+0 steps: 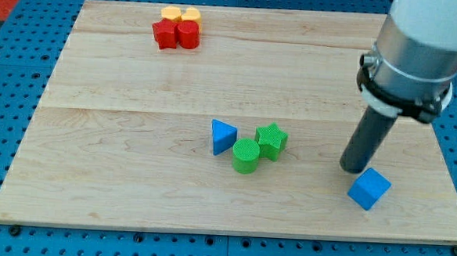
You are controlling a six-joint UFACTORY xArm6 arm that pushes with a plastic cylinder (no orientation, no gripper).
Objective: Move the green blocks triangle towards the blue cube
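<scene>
A green cylinder (246, 155) and a green star block (272, 140) sit touching each other near the middle of the wooden board (117, 161). A blue triangular block (222, 136) lies just to the left of them, close to the cylinder. A blue cube (369, 188) lies at the view's lower right. My tip (354, 167) rests on the board just above and left of the blue cube, well to the right of the green blocks.
Two red blocks (175, 35) and two yellow blocks (180, 15) are clustered at the view's top left of centre. The board's right edge (446, 163) is close to the blue cube. Blue pegboard (12, 70) surrounds the board.
</scene>
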